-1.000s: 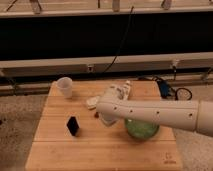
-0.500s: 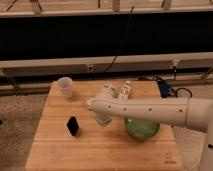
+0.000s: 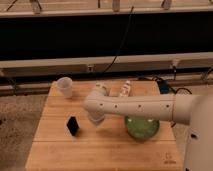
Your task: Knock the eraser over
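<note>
Light: warm, even, from above on wooden table (image 3: 55,150)
Shadow: faint, under gripper (image 3: 95,119) at table's middle
Backdrop: dark beyond table

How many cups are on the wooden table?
1: the clear cup, at the table far-left corner; the arm may hide more. The claw hangs beside the eraser.

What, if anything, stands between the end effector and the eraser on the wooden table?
Nothing visible does. The end effector hangs just to the image right of the eraser, with only bare table between them. The clear cup sits farther back, the green bowl on the opposite side.
</note>
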Robot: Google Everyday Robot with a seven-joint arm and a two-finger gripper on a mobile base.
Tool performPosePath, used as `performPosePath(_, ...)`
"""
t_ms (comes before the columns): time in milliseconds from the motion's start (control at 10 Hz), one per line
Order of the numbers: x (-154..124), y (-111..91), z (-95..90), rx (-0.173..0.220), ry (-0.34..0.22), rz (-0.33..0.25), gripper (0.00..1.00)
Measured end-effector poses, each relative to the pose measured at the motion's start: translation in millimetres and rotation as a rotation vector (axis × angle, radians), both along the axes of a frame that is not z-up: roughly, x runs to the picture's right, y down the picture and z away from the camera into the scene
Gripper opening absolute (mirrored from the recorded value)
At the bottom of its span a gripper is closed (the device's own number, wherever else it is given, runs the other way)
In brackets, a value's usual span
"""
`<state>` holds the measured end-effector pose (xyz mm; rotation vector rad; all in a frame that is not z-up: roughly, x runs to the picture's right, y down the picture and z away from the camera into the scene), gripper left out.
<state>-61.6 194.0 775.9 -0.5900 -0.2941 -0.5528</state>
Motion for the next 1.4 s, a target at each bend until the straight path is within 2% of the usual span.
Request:
performPosePath(700,-48.9,-5.2,0.3,0.010,-0.052,-0.059,0.02)
performPosePath(1400,-70.6,-7.0,-5.1,0.028,-0.080,-0.102,0.02)
